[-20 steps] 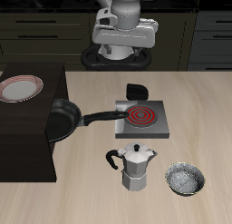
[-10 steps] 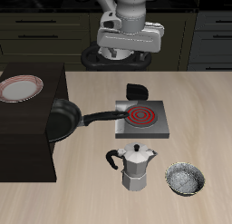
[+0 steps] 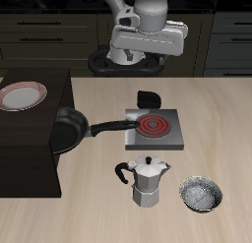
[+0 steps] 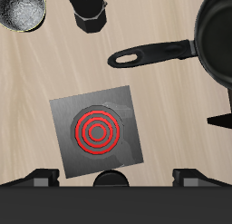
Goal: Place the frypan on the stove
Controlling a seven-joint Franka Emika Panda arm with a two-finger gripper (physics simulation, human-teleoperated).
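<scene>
On pale wood table (image 3: 59, 212): frypan (image 3: 67, 130), stove (image 3: 155, 127); pincer (image 3: 146, 54) state apparently unclear.

Light wooden counter (image 3: 59, 212) carrying cookware and a burner.
On its bare boards sit the stove (image 3: 155, 128) with its red coil, the moka pot (image 3: 147, 181) nearer the front edge, and a speckled grey bowl (image 3: 201, 195) just beside the pot; the frypan (image 3: 67, 129) sticks out from inside a dark shelf, handle reaching toward the stove.
</scene>
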